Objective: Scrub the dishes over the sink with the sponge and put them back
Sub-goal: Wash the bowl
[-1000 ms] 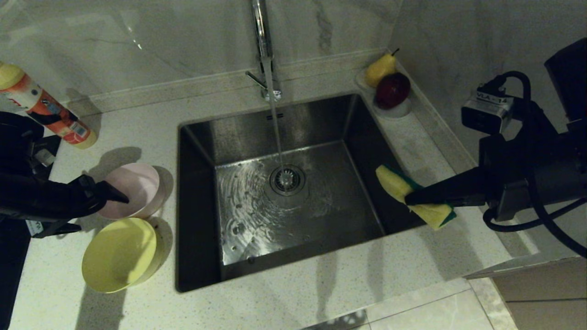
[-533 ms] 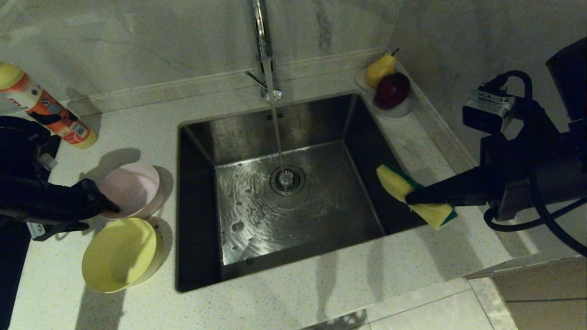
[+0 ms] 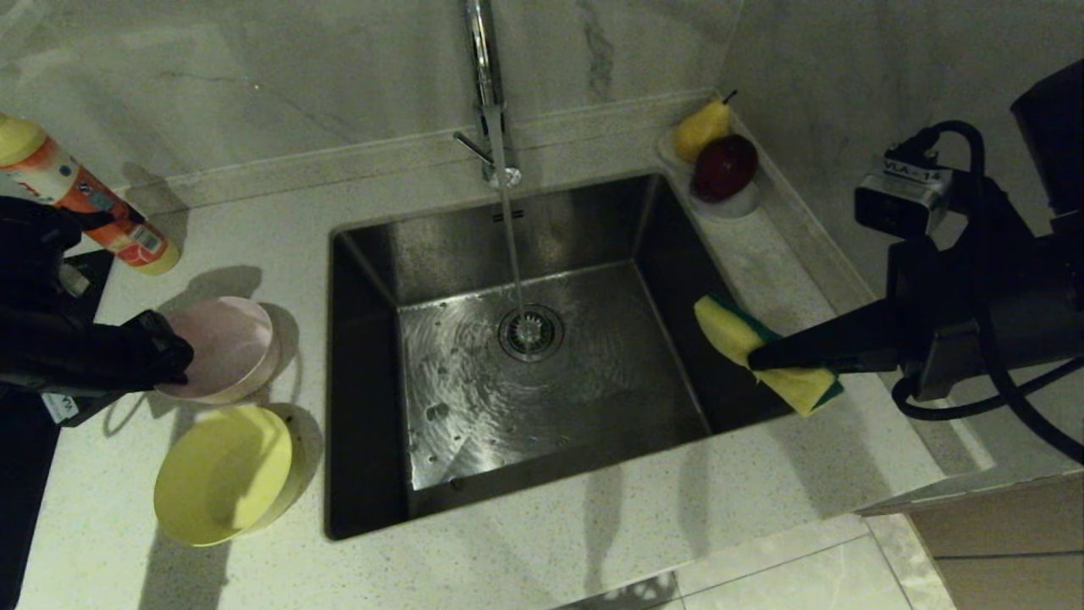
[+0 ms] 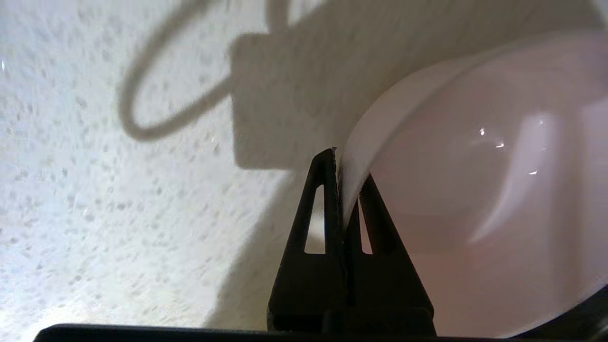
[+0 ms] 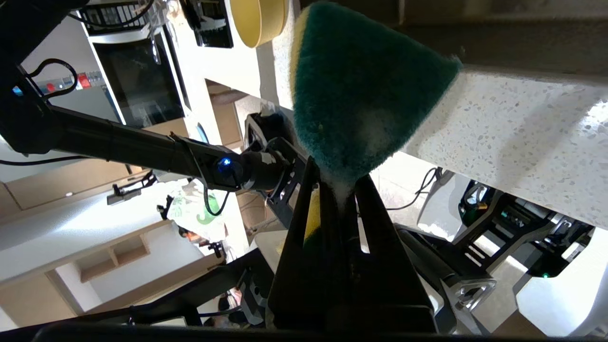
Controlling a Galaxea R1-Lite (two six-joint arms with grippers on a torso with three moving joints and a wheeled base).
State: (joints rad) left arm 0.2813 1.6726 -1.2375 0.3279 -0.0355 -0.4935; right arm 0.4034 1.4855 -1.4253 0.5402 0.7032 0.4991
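The pale pink bowl (image 3: 222, 346) stands on the counter left of the sink (image 3: 373, 254), and my left gripper (image 3: 179, 360) is shut on its near rim. In the left wrist view the fingers (image 4: 317, 199) pinch the thin pink rim (image 4: 354, 164). The yellow bowl (image 3: 222, 473) stands on the counter just in front of it. Over the sink's right edge my right gripper (image 3: 762, 360) is shut on the sponge (image 3: 737, 339), yellow foam up; in the right wrist view its green face (image 5: 361, 90) shows. A blue bowl is out of view.
Water runs from the chrome faucet (image 3: 487, 93) onto the drain strainer (image 3: 530, 332). An orange and yellow bottle (image 3: 80, 199) lies at the back left. A white dish with a pear and an apple (image 3: 720, 165) sits at the sink's back right corner.
My left gripper closed on the pink bowl's rim and drew back to the left, shifting the bowl slightly. The right arm with the sponge stayed put.
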